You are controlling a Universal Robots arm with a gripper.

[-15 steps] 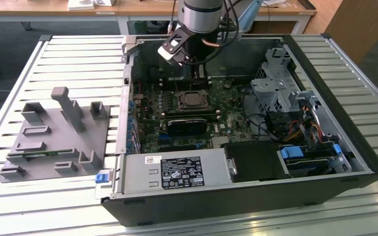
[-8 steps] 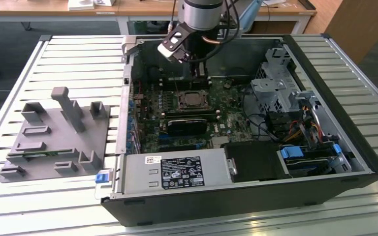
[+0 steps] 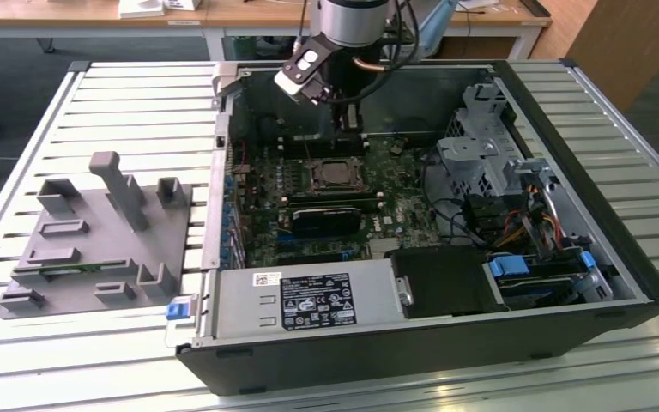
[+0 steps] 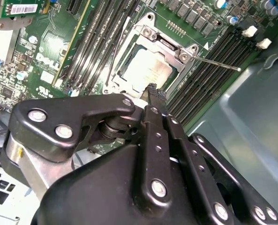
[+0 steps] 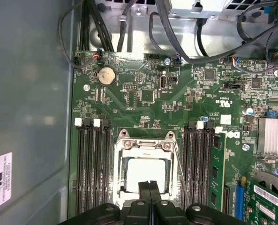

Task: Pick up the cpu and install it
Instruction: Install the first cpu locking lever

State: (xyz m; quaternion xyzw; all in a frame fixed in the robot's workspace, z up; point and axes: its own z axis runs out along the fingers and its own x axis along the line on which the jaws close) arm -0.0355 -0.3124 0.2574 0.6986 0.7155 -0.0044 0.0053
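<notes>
CPU (image 5: 146, 172) lies flat in the metal-framed socket (image 5: 143, 142) on the green motherboard (image 5: 143, 98), directly beneath the gripper (image 5: 150, 186). The gripper is closed with its fingers pressed together, holding nothing, just above the chip's edge. Memory slots (image 5: 89, 164) flank it on both sides.

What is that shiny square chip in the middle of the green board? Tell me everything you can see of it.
The cpu is a small flat square with a pale, silvery metal top. It lies level inside a metal frame on the green board, between rows of dark memory slots, with its top bare. In both wrist views the pincer, shut and empty, hangs over one edge of it. Whether they touch cannot be told.
</notes>
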